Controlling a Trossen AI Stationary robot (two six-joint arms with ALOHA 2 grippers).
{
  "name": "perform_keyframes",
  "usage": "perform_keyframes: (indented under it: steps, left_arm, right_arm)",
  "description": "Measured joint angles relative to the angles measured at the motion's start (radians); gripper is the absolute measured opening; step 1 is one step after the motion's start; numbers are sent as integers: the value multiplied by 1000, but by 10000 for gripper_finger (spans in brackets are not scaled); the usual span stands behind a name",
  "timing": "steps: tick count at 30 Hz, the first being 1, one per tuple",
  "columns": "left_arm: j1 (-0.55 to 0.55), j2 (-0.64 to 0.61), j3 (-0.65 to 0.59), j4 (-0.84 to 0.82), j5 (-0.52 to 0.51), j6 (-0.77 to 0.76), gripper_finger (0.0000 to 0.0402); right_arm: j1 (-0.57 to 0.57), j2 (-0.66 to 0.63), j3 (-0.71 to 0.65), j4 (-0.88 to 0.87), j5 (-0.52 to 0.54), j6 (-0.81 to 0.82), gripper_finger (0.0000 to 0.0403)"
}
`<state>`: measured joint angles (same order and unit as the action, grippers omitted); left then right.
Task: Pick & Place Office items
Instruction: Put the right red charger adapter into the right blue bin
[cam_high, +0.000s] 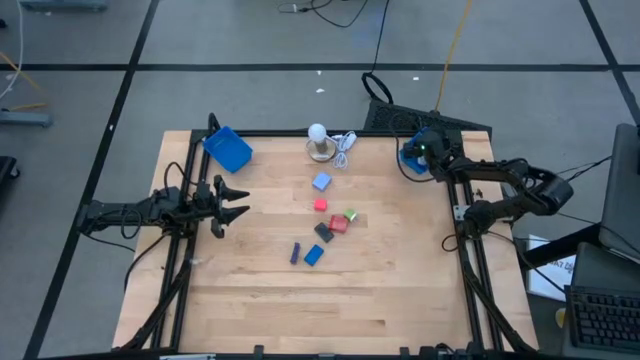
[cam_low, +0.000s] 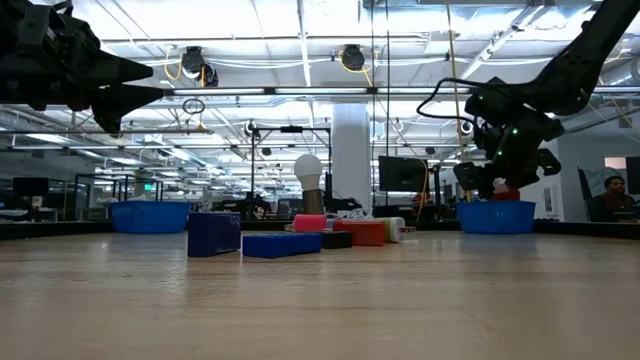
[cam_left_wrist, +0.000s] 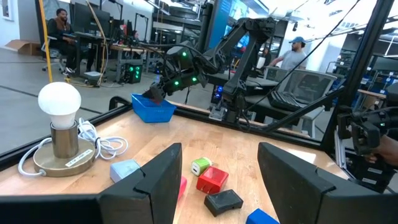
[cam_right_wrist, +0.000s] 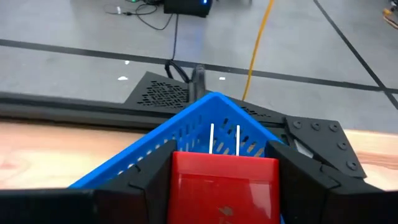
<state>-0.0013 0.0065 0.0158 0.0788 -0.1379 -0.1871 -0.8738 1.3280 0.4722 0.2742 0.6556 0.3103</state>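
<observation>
Two dark robot arms sit over a light wooden tabletop (cam_high: 300, 300) with a black frame around it, so biggest stuff first. The left gripper (cam_high: 238, 203) hangs above the tabletop's left edge with its fingers (cam_left_wrist: 155, 180) about half open and nothing between them. The right gripper (cam_right_wrist: 225, 186) is up at the far right corner, right over a blue square plastic tray (cam_high: 412, 158), and its fingers are clamped on a red rectangular block (cam_right_wrist: 224, 186) with two white prongs sticking out of it. That block sits just above the tray's slotted wall in the right wrist view.

A second blue square tray (cam_high: 229, 148) is at the far left corner, tilted against the frame. Between the trays, a white ball on a round metal base (cam_high: 318, 142) stands at the far edge, with its white cord (cam_high: 345, 146) coiled beside it.

Rest of the office items are bunched mid-tabletop:
- light blue block (cam_high: 321, 181), nearest the ball
- small red block (cam_high: 320, 204)
- red cube (cam_high: 339, 223) touching a green-and-white piece (cam_high: 351, 215)
- dark grey block (cam_high: 324, 232)
- blue flat block (cam_high: 314, 255)
- purple block (cam_high: 295, 253), just beside the blue one

People sit at desks in the room behind, seen from the left wrist.
</observation>
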Motion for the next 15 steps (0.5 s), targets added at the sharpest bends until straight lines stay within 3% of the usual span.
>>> perform_keyframes:
  steps: [15]
  left_arm:
    - [0, 0, 0, 0, 0, 0, 214]
  right_arm:
    - [-9, 80, 11, 71, -2, -39, 208]
